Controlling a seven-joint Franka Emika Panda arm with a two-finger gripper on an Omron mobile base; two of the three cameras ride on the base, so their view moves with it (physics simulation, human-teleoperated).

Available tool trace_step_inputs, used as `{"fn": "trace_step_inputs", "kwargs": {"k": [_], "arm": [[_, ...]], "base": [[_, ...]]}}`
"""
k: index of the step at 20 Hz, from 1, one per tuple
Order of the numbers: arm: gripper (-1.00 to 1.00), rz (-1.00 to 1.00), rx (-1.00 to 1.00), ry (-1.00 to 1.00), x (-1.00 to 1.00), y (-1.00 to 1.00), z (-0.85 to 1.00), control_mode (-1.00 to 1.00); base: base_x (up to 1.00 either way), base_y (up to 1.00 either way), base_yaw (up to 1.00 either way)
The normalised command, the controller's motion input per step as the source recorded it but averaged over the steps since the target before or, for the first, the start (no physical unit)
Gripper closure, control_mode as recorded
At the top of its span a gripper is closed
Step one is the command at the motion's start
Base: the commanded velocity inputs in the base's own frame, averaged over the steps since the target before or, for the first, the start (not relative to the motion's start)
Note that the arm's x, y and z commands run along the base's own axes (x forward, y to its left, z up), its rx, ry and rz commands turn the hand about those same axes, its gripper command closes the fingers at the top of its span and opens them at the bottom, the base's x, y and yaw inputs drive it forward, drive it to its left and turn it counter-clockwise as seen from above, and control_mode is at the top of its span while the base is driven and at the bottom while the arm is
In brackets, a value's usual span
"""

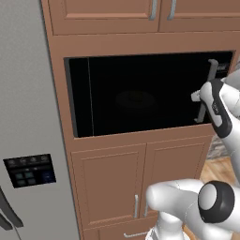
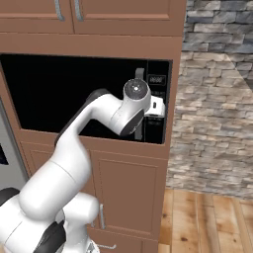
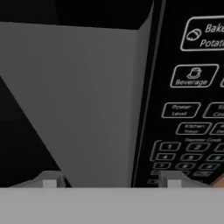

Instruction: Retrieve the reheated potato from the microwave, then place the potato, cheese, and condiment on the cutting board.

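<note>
Claw (image 3: 109, 179) tips apart astride grey bar handle (image 3: 87, 105) of closed microwave (image 1: 140, 93).

Microwave (image 1: 140, 93): black, dark glass door; grey bar handle (image 1: 208, 89); control panel (image 3: 192, 96) black with white outlined labels. Cabinets (image 1: 112, 183): reddish-brown wood. Wall (image 2: 217, 99): grey-brown stone. Floor (image 2: 207, 222): light wood planks. Fridge (image 1: 28, 117): grey

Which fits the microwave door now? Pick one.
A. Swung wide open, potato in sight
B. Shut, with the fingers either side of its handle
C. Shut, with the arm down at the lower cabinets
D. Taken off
B: the microwave door lies flush and dark, and the hand view shows the grey handle between the two fingers.
</note>
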Motion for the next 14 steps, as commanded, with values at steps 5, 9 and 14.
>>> {"fn": "trace_step_inputs", "kwargs": {"k": [5, 9, 14], "arm": [[1.0, 0.0, 0.0, 0.0, 0.44, 0.34, -0.15, -1.0], [1.0, 0.0, 0.07, 0.02, 0.24, 0.38, -0.19, -1.0], [1.0, 0.0, 0.07, 0.0, 0.12, 0.41, -0.09, -1.0]], "base": [[0.0, 0.0, 0.0], [0.0, 0.0, 0.0], [0.0, 0.0, 0.0]]}}
